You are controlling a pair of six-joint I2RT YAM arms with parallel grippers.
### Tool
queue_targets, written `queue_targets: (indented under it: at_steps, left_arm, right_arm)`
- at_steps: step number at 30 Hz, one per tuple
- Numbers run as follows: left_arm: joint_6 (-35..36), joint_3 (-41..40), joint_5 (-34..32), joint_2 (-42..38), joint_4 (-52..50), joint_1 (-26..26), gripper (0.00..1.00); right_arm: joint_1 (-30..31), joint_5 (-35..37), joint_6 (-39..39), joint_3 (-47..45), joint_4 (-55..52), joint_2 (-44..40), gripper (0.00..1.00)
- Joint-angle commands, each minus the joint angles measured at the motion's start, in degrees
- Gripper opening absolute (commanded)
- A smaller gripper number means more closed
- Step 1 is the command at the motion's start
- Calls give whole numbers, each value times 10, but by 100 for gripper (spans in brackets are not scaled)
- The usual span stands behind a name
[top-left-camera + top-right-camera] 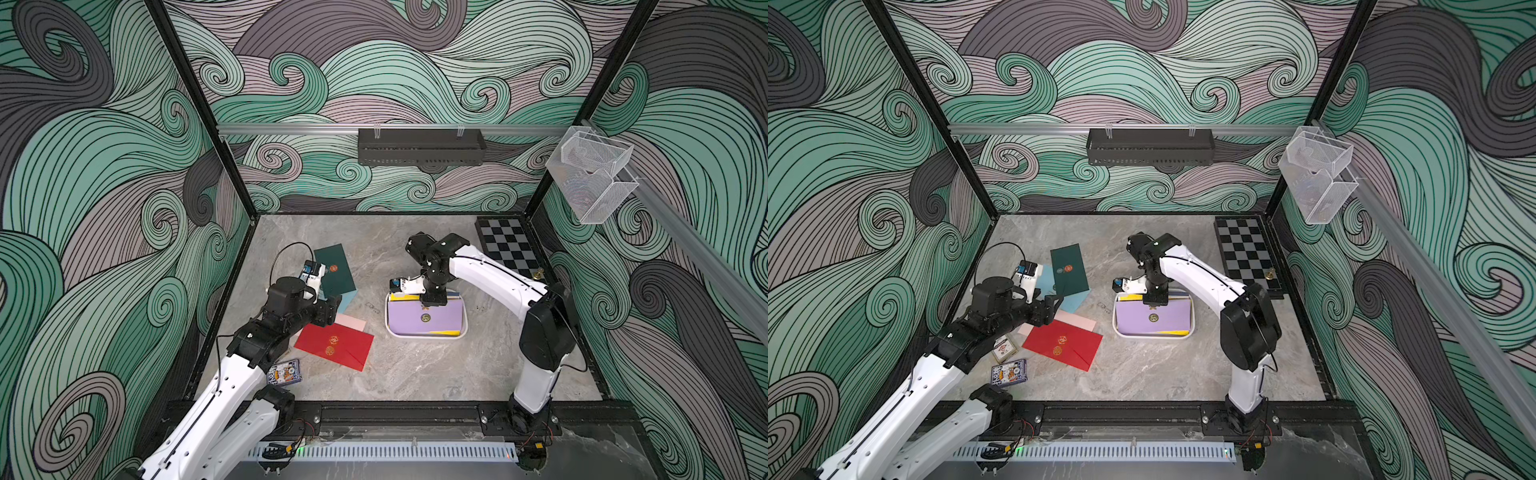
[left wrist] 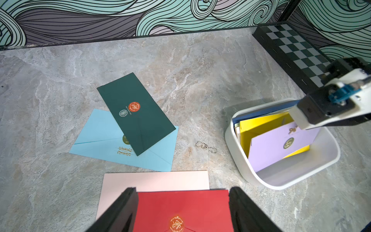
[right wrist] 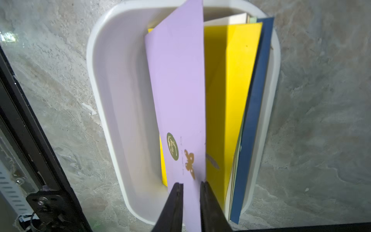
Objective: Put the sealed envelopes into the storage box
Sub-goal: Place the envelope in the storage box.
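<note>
Left gripper point(image 2: 183, 190) gapes near four loose envelopes point(image 2: 136, 112); right gripper point(image 3: 191, 183), slightly parted, straddles one lilac envelope point(image 3: 176, 80).

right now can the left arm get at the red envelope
probably yes: the left gripper hangs open just above the red envelope, which lies atop the pink envelope with nothing covering it

Chessboard point(image 1: 509, 249) in far corner; card pack point(image 1: 284, 372), possibly two.

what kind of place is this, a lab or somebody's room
Most likely a robot test cell, not a home: two white robot arms mounted on a black rail, and swirl-print walls in a black frame boxing in the tabletop.
</note>
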Motion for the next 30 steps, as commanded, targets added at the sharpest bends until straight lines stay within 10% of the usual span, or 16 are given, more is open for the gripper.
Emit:
queue_targets:
  at_steps: [1, 14, 20, 30]
  left_arm:
    - [-1, 2, 2, 4, -7, 3, 75]
    - [-73, 20, -21, 42, 2, 4, 75]
    - [-180, 118, -14, 217, -49, 58, 74]
    - [-238, 319, 22, 568, -71, 137, 59]
  right_arm:
    - [-10, -34, 5, -3, -9, -4, 14]
    - [-69, -139, 165, 66, 61, -31, 24]
    - [-141, -187, 404, 46, 239, -95, 34]
    - [-354, -363, 962, -291, 741, -185, 32]
